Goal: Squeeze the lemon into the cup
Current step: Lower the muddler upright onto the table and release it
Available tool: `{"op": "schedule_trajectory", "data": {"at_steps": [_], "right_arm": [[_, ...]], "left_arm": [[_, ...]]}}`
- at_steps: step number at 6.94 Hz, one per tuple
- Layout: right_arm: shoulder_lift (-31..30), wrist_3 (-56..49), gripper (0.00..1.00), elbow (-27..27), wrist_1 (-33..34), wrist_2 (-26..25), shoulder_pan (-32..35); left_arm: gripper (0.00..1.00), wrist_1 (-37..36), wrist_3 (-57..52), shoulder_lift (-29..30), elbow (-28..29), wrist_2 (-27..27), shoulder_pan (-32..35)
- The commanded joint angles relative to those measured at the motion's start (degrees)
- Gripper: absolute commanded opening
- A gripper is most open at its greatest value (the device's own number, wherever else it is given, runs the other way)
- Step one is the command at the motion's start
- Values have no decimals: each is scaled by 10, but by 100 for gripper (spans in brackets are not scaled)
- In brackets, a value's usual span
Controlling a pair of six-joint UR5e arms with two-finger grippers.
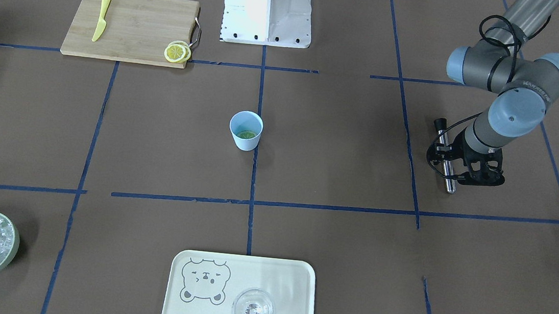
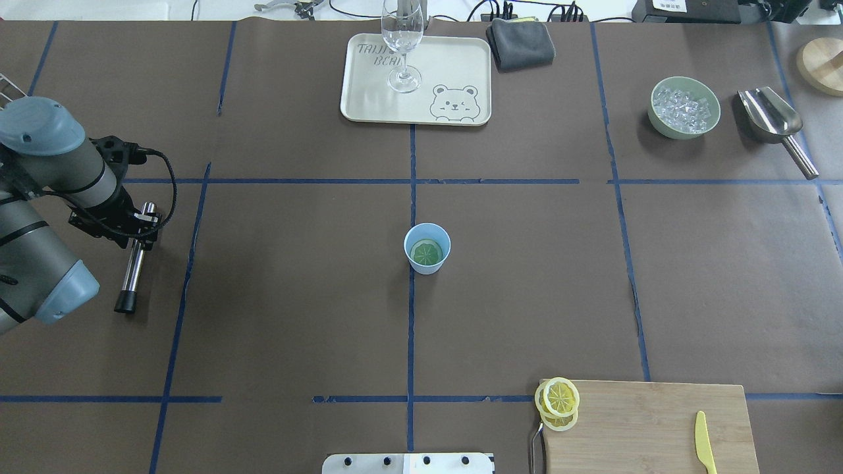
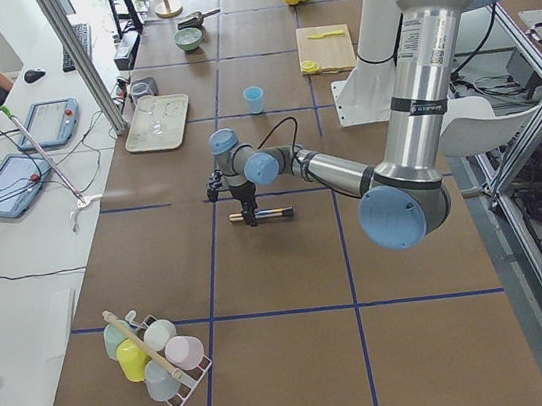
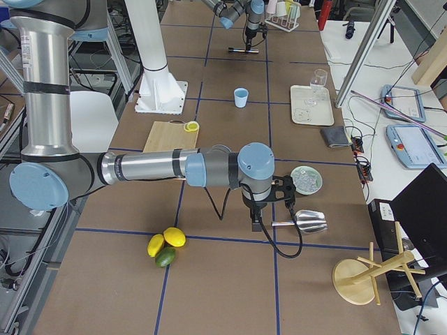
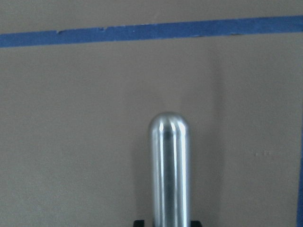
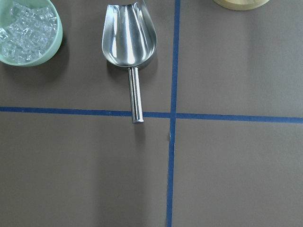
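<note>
The light-blue cup (image 2: 427,248) stands upright mid-table, also in the front view (image 1: 246,130). A lime slice (image 2: 427,251) lies flat inside it. Two or three lemon slices (image 2: 558,403) are stacked at the corner of the wooden cutting board (image 2: 645,421). My left gripper (image 2: 139,230) is far left of the cup, low over the table, its fingers opening around a metal rod (image 2: 135,257) that lies on the table; the rod fills the left wrist view (image 5: 169,170). My right gripper (image 4: 255,225) shows only in the exterior right view; it is open.
A yellow knife (image 2: 705,451) lies on the board. A tray (image 2: 454,66) with a clear glass (image 2: 403,46), a grey cloth (image 2: 520,43), a pale green bowl of ice (image 2: 683,107) and a metal scoop (image 2: 774,118) sit along the far side. Whole citrus fruits (image 4: 165,246) lie near the right arm.
</note>
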State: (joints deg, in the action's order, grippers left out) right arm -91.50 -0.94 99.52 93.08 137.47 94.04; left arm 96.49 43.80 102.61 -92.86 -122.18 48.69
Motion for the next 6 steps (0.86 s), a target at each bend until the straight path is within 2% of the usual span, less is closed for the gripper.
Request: {"op": "schedule_trajectory", "data": {"at_steps": [1,4,6], "right_arm": [[-1,1,100,1,0,0,0],[0,3,100,1,0,0,0],[2,4,100,2,0,0,0]], "left_arm": [[100,0,0,0,-15,-2,2],[100,-1,1,4,-71,-29,72],[100,-5,-50,4,-76,-29,117]]}}
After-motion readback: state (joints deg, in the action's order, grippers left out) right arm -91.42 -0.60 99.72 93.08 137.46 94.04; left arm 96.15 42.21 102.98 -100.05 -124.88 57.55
